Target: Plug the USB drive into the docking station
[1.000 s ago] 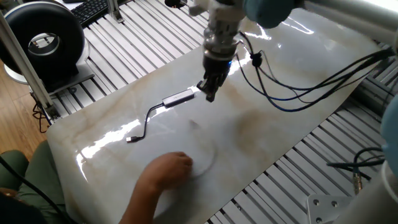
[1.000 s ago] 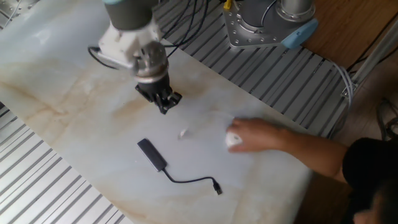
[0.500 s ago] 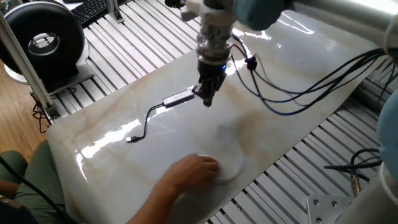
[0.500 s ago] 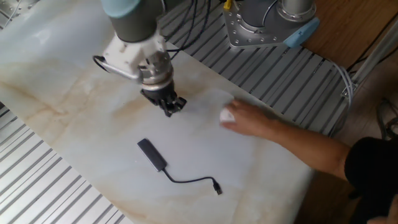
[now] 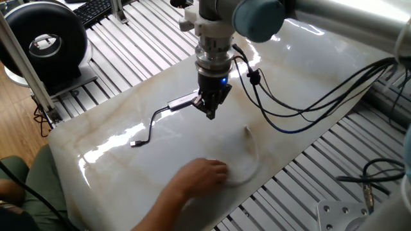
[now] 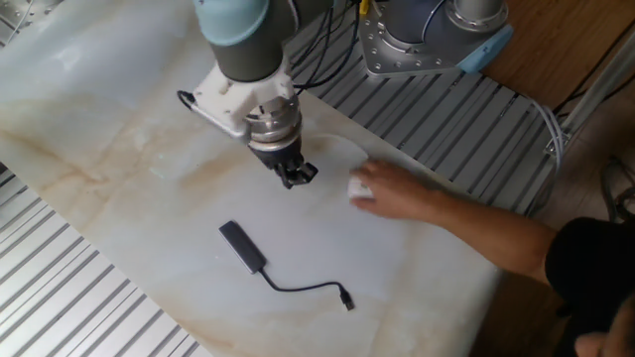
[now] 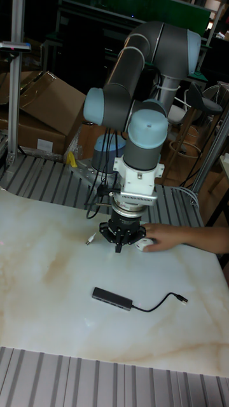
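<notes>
The docking station [image 5: 184, 101] is a slim grey bar lying flat on the marble table [image 5: 302, 77], its black cable curling to a small plug [image 5: 136, 144]. It also shows as a dark bar [image 6: 241, 244] [image 7: 112, 297]. A person's hand [image 5: 199, 176] rests on the USB drive, whose white puck peeks out at the fingers [image 6: 359, 187] [image 7: 147, 243]. Its thin white cable [image 5: 254, 159] arcs to a small plug [image 5: 246, 130] [image 7: 90, 240]. My gripper [image 5: 210, 111] [image 6: 296, 177] [image 7: 120, 240] hangs just above the table beside the bar's end, fingers together, holding nothing.
The person's arm [image 6: 496, 233] reaches across the table from its near side. Black and blue cables [image 5: 302, 102] trail from my wrist over the table. Slatted aluminium frame [image 5: 154, 45] surrounds the slab. A black round device [image 5: 45, 42] stands beyond the left edge.
My gripper has slid across the table toward the hand, lower than before. The hand has shifted the puck sideways, and the white cable and plug now lie in the open.
</notes>
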Action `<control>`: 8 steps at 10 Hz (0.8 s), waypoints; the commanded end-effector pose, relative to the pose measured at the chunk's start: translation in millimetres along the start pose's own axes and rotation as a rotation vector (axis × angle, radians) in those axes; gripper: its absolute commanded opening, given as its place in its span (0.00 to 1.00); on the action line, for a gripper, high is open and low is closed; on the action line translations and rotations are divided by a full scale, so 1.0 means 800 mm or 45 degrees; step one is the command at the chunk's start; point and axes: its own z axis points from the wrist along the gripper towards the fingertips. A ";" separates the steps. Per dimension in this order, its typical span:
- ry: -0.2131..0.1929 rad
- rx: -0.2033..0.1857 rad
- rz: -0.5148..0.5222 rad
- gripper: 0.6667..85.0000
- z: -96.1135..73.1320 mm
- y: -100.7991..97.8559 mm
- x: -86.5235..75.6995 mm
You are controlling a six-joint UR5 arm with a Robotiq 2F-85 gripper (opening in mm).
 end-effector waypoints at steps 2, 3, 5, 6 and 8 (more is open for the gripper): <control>-0.045 0.033 -0.114 0.38 0.000 -0.033 0.013; -0.048 0.035 -0.124 0.42 -0.003 -0.036 0.013; -0.056 0.036 -0.141 0.42 -0.008 -0.041 0.009; -0.055 0.037 -0.157 0.47 -0.010 -0.043 0.009; -0.063 0.047 -0.155 0.55 0.000 -0.035 0.006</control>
